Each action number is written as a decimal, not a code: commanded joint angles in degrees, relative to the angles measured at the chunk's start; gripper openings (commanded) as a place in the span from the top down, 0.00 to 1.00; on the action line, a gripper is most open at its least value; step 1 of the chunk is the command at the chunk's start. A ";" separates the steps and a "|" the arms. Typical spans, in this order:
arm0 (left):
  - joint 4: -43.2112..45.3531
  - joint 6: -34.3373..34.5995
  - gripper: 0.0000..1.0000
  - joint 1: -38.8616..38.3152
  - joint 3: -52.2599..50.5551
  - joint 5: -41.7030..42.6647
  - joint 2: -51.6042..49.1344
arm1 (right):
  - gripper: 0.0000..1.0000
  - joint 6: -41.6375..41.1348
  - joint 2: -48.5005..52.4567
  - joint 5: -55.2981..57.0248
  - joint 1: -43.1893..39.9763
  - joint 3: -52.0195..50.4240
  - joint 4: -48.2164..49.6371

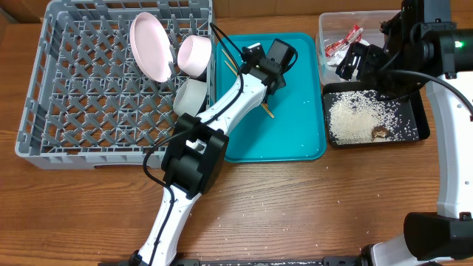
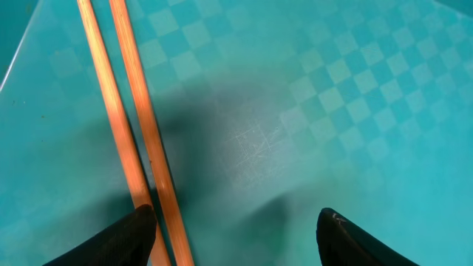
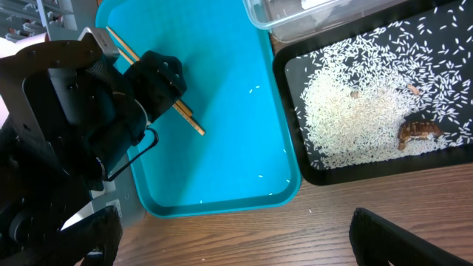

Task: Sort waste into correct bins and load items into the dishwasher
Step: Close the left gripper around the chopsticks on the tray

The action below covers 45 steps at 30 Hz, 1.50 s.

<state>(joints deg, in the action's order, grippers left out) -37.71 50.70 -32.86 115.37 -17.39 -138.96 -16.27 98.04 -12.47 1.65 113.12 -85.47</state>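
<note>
Chopsticks (image 2: pixel 150 133): flat on the teal tray (image 2: pixel 332 111), directly under the left gripper (image 2: pixel 235 222), not yet racked. Jaws spread wide and closed on nothing, one fingertip (image 2: pixel 126 233) down against the pair, the other well off to the far side over bare tray. Looks like the start of a pick, not a completed one.

Outward, to this gripper's left: grey dish rack (image 1: pixel 74 96), already carrying the plate (image 1: pixel 150 46) on edge among the pegs, a bowl (image 1: pixel 195 55) just beside it, and another white piece (image 1: pixel 189 96) nearer, half hidden by the arm. Bowl or cup, cannot tell. No fourth piece visible.

To its right, around the right gripper (image 3: pixel 233 229), also splayed open and empty: clear tub (image 1: pixel 329 22) holding the red-and-white wrapper (image 1: pixel 344 43). Possibly something white in there too, too cropped to call a napkin. Black tray (image 1: pixel 410 122) just beneath, spread with rice (image 1: pixel 351 118), the brown lump (image 1: pixel 380 133) at its near edge.

Judged mostly done: waste largely binned, crockery largely racked. Left to do: chopsticks into the rack, plus a few stray grains (image 3: pixel 255 89) on the teal tray and more on the table (image 1: pixel 310 207) nearer than both grippers.
</note>
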 commanded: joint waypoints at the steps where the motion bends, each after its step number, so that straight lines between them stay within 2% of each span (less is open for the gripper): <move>1: -0.42 0.57 0.29 0.37 0.48 -1.25 -0.57 | 0.00 0.22 -0.52 0.44 0.26 -0.24 0.26; 24: 1.20 2.45 0.29 0.22 -3.10 -0.61 -2.36 | 0.00 0.22 -0.50 0.44 0.26 -0.24 0.26; 32: 1.55 -2.95 0.29 0.20 -2.67 -1.20 0.07 | 0.00 0.22 -0.50 0.44 0.26 -0.24 0.26; 45: 2.05 -2.62 0.29 -0.07 -2.67 -1.07 3.21 | 0.00 0.22 -0.52 0.44 0.26 -0.24 0.26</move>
<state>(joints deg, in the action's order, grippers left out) -35.94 48.97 -32.88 112.84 -17.78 -138.41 -16.25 98.04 -12.47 1.65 113.12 -85.45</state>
